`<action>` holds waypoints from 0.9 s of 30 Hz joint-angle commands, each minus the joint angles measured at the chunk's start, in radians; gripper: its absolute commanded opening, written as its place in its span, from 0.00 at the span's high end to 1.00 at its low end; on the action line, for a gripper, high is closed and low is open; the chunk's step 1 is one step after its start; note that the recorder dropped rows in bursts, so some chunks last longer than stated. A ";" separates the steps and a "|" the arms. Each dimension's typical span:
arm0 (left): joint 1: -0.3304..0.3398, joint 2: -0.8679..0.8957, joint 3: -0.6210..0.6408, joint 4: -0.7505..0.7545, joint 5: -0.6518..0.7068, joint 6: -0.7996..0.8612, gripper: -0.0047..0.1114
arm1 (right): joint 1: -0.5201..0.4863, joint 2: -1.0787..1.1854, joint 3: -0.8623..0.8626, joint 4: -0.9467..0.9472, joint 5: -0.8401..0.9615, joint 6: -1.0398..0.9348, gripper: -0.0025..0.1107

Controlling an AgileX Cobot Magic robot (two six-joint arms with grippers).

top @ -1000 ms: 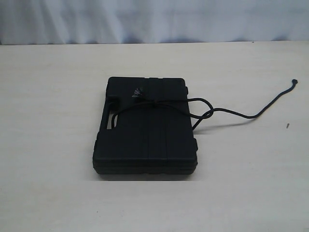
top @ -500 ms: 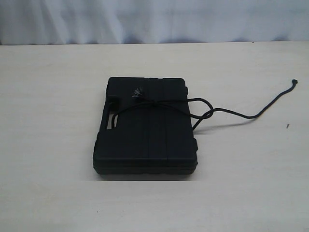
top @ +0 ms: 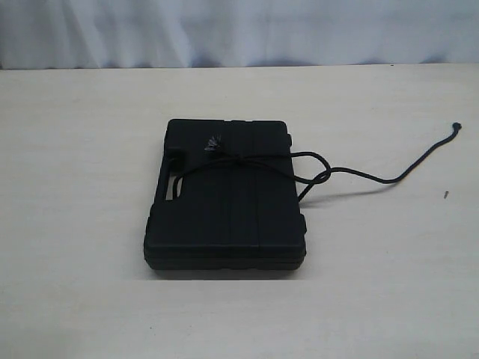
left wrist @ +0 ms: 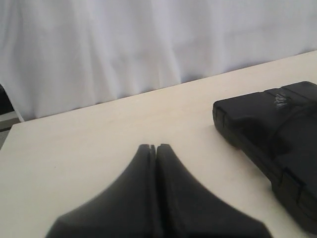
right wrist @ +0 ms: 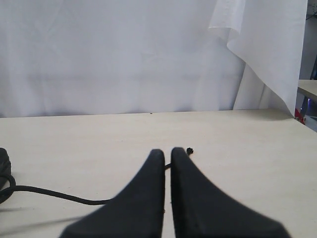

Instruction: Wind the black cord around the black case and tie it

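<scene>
The black case (top: 224, 217) lies flat on the table. The black cord (top: 359, 176) runs across its top to a knot (top: 224, 155), with the frayed tip (top: 213, 142) beside it. Off the case's right side the cord makes a loop, then trails right to a small knotted end (top: 456, 127). Neither gripper shows in the exterior view. My left gripper (left wrist: 152, 147) is shut on nothing above bare table, and the case (left wrist: 277, 129) lies apart from it. My right gripper (right wrist: 167, 151) is shut but for a thin slit. The cord (right wrist: 54, 194) and its end (right wrist: 189, 149) lie on the table beyond it, not held.
The pale wooden table (top: 90, 224) extends on all sides of the case. A white curtain (top: 239, 30) hangs along the far edge. A tiny dark speck (top: 446, 194) lies on the table near the cord's tail at the right.
</scene>
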 commanded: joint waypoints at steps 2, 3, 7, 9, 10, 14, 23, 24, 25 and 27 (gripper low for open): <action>0.002 -0.003 0.003 -0.036 0.012 0.006 0.96 | -0.007 -0.005 0.002 0.001 -0.002 -0.001 0.94; 0.002 -0.003 0.003 -0.036 0.012 0.006 0.96 | -0.007 -0.005 0.002 0.001 -0.002 -0.001 0.94; 0.002 -0.003 0.003 -0.036 0.012 0.006 0.96 | -0.007 -0.005 0.002 0.001 -0.002 -0.001 0.94; 0.002 -0.003 0.003 -0.036 0.012 0.006 0.96 | -0.007 -0.005 0.002 0.001 -0.002 -0.001 0.94; 0.002 -0.003 0.003 -0.036 0.012 0.006 0.96 | -0.007 -0.005 0.002 0.001 -0.002 -0.001 0.94; 0.002 -0.003 0.003 -0.036 0.017 0.006 0.96 | -0.007 -0.005 0.002 0.001 -0.002 -0.001 0.94; 0.002 -0.003 0.003 -0.036 0.015 0.006 0.96 | -0.007 -0.005 0.002 0.001 -0.002 -0.001 0.94; 0.002 -0.003 0.003 -0.036 0.015 0.006 0.96 | -0.007 -0.005 0.002 0.001 -0.002 -0.001 0.94; 0.002 -0.003 0.003 -0.036 0.015 0.006 0.96 | -0.007 -0.005 0.002 0.001 -0.002 -0.001 0.94; 0.002 -0.003 0.003 -0.036 0.015 0.006 0.96 | -0.007 -0.005 0.002 0.001 -0.002 -0.001 0.94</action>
